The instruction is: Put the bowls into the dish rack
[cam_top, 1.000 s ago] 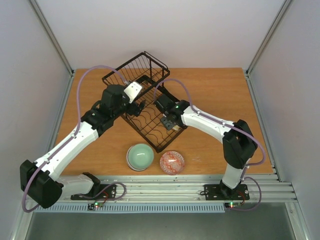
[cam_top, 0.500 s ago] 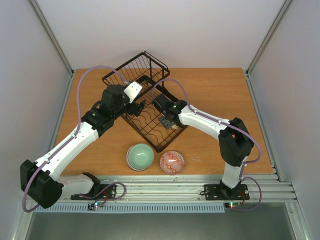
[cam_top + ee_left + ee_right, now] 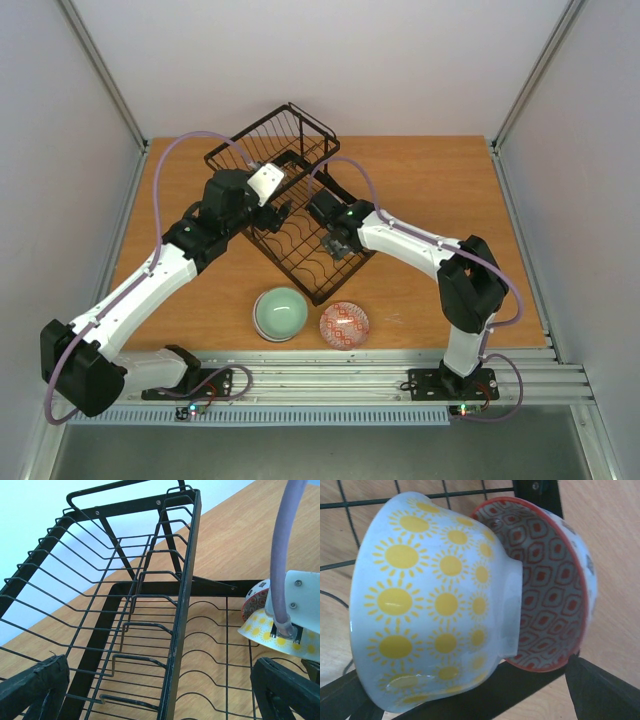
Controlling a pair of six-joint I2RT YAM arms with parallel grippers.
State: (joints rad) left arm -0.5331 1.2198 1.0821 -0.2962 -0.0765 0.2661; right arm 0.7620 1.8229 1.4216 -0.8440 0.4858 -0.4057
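Note:
The black wire dish rack (image 3: 290,215) stands at the table's middle. In the right wrist view a white bowl with yellow suns (image 3: 430,605) stands on edge in the rack, leaning on a red patterned bowl (image 3: 545,590). My right gripper (image 3: 470,700) is open, with its fingers wide on either side of these bowls. Both bowls also show in the left wrist view, the sun bowl (image 3: 265,630) and the red one (image 3: 252,602). My left gripper (image 3: 160,690) is open, held above the rack. A mint bowl (image 3: 280,313) and a pink-red bowl (image 3: 344,324) sit on the table.
The rack's raised basket section (image 3: 270,145) is at the back left. The two loose bowls sit near the table's front edge, in front of the rack. The right arm's purple cable (image 3: 285,545) hangs close to the left gripper.
My right gripper has shifted slightly over the rack. My left arm, the rack and the two table bowls have not moved.

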